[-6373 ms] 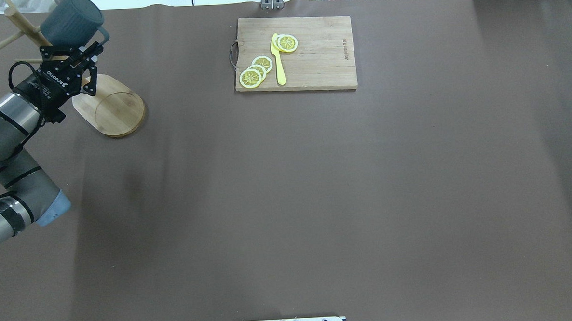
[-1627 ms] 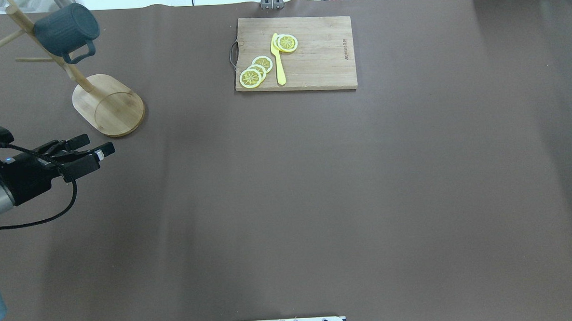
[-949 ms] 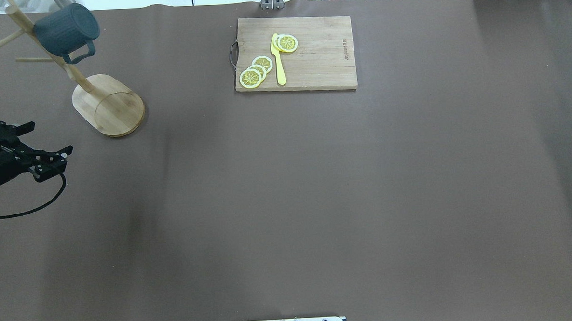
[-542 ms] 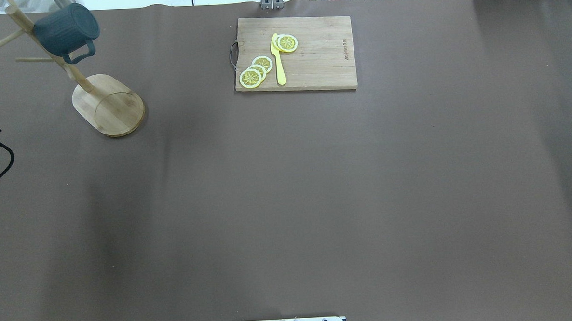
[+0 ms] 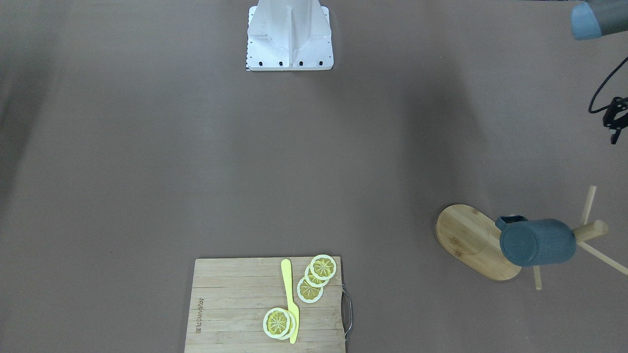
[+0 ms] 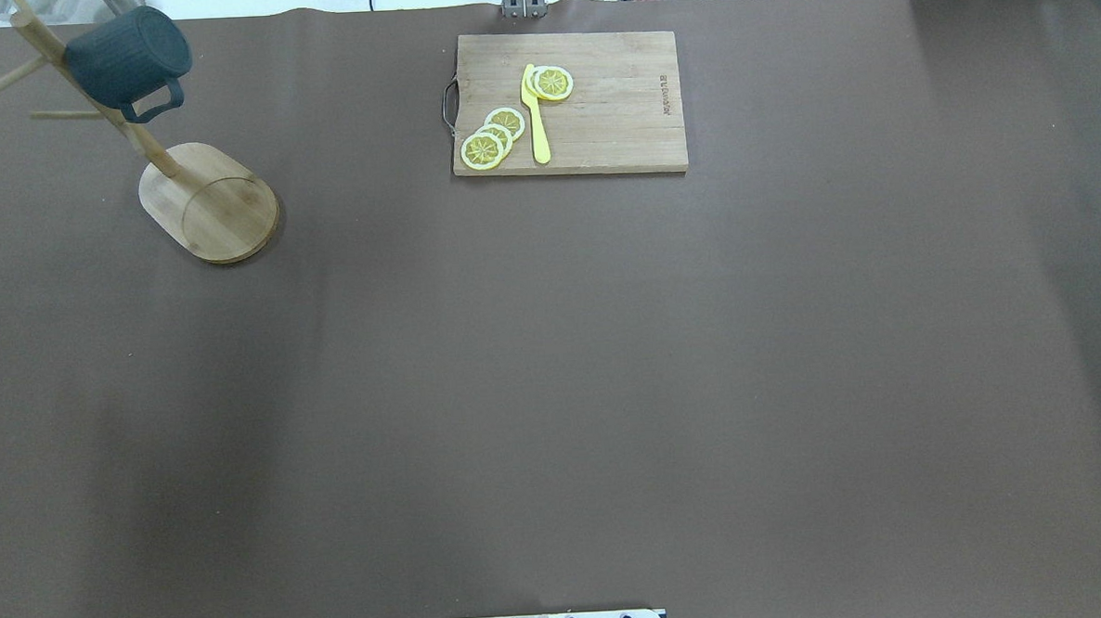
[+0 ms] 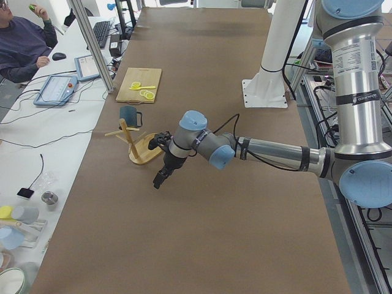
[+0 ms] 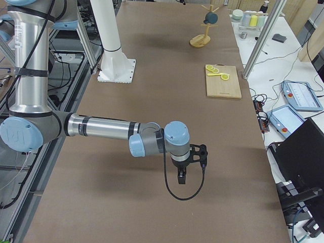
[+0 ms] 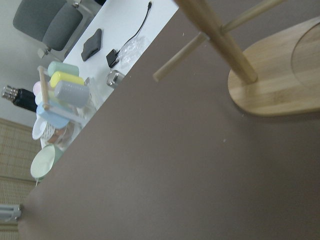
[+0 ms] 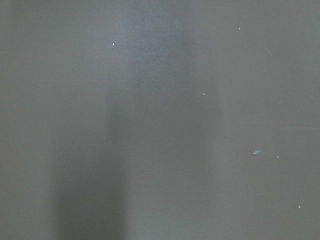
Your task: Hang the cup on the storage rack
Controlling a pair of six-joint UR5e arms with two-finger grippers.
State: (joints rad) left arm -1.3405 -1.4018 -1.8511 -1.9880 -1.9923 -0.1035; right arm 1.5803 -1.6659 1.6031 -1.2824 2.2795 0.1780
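Frankly, we could not tell whether the left jaws were open or closed. They showed only as a dark sliver at the front view's edge and small in the side view, hanging above the tabletop [image 6: 554, 392] near the rack [image 6: 216, 198] but apart from it. The right jaws, pointed down at the tabletop well away from the rack, were just as unreadable. The cup [image 6: 126, 56] hung high on the rack, against its post. Farther along lay a cutting board [image 6: 616, 111] with lemon slices [image 6: 492, 135] and a yellow knife [image 6: 535, 115].
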